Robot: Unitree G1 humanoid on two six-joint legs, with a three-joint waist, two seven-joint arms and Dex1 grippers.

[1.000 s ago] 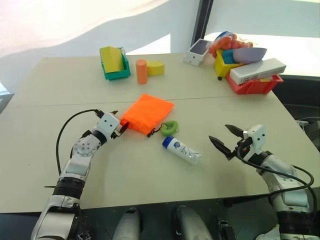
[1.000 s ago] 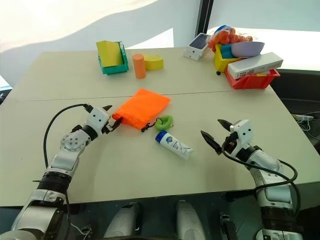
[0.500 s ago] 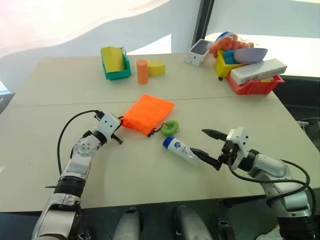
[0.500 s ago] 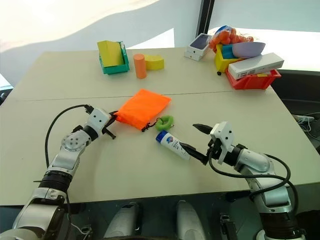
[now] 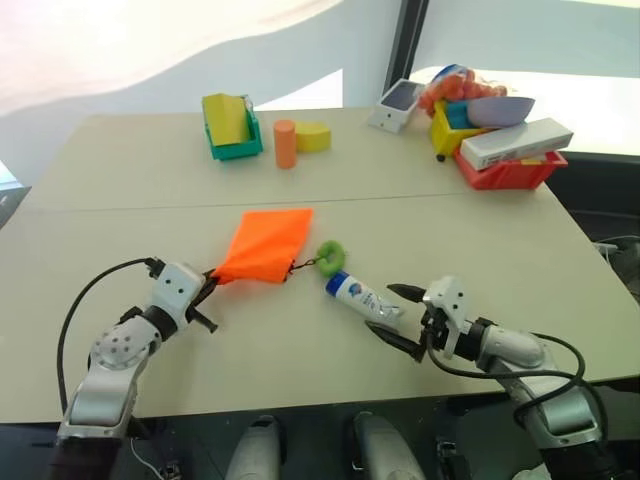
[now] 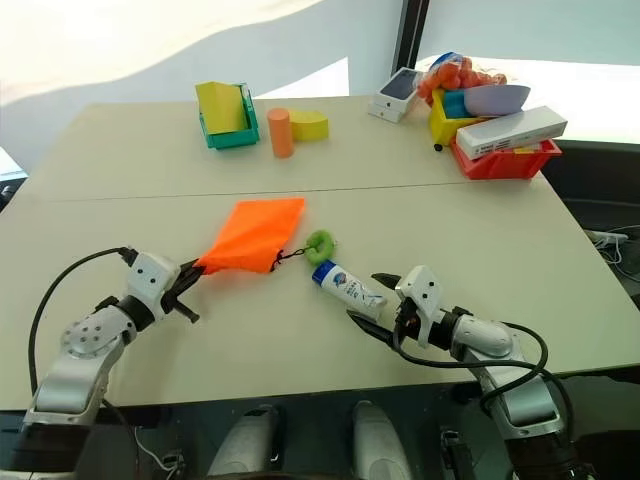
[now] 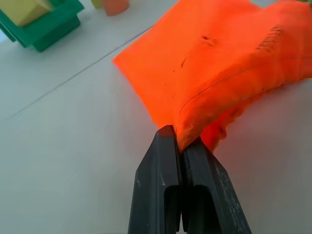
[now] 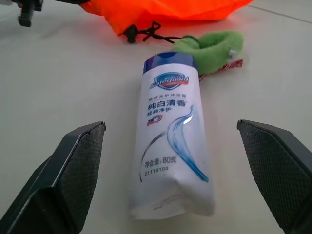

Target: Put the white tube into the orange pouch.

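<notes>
Right now my left gripper [image 7: 181, 146] is pinched tight on one corner of the orange pouch [image 5: 262, 246], which lies flat on the table [image 5: 300, 340]. My right gripper [image 5: 393, 314] is spread wide, with one finger on each side of the flat end of the white tube [image 5: 362, 298]; the fingers are not touching it. The tube lies on its side just beside the pouch, its blue cap pointing at the green ring [image 5: 329, 252] on the pouch's dark cord [image 8: 146, 32].

Nothing lies between the tube and my right fingers. The green ring sits between the tube's cap and the pouch.

Far back on the table I count one green bin [image 5: 232, 138] with a yellow block in it, one orange cylinder [image 5: 285, 143] standing up, and one yellow piece [image 5: 312, 136] next to it. At the back right corner there is one small white box [image 5: 395, 104], one yellow bin [image 5: 452, 125], one red bin [image 5: 508, 168], one long white box [image 5: 515, 142] on top, and one purple bowl [image 5: 500, 108]. Something orange is piled behind them, maybe fruit in a net.

My right wrist view shows the blue print on the tube. My left wrist view shows the fabric squeezed between my two black fingers.
</notes>
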